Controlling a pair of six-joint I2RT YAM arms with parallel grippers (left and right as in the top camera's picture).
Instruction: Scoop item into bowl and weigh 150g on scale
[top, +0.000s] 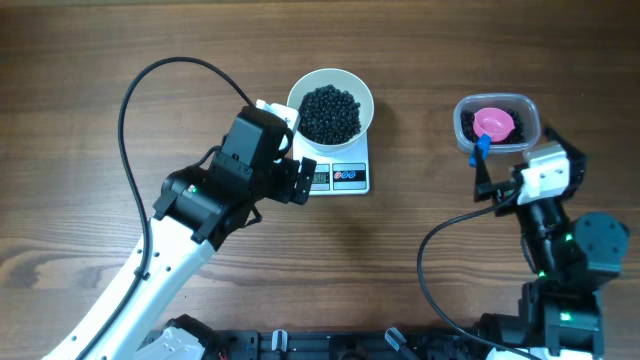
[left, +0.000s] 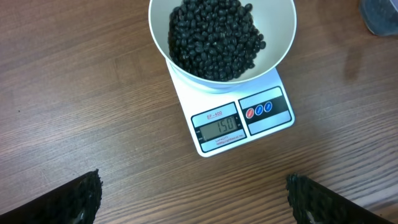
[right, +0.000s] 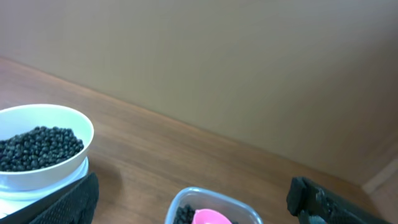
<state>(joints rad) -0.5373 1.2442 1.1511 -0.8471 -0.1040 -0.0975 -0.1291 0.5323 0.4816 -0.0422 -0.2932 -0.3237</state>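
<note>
The item — a heap of small black pellets — lies in the bowl, its surface below the rim. The bowl stands on the scale and covers its rear part. The display at the front is unobstructed and appears to read 150, beside the red and blue buttons. Judgement: the target weight is reached, so scooping and weighing are complete.

The left gripper hovers over the bench just in front of the scale, jaws spread wide and holding nothing. To the right, well apart from the scale, the clear tub contains a residue of pellets and the pink scoop. The blue handle of the scoop projects over the near rim. The right gripper sits just in front of the tub, jaws spread, empty and not touching the scoop.

Remaining work, if any — retract both arms. No further transfer appears necessary.
</note>
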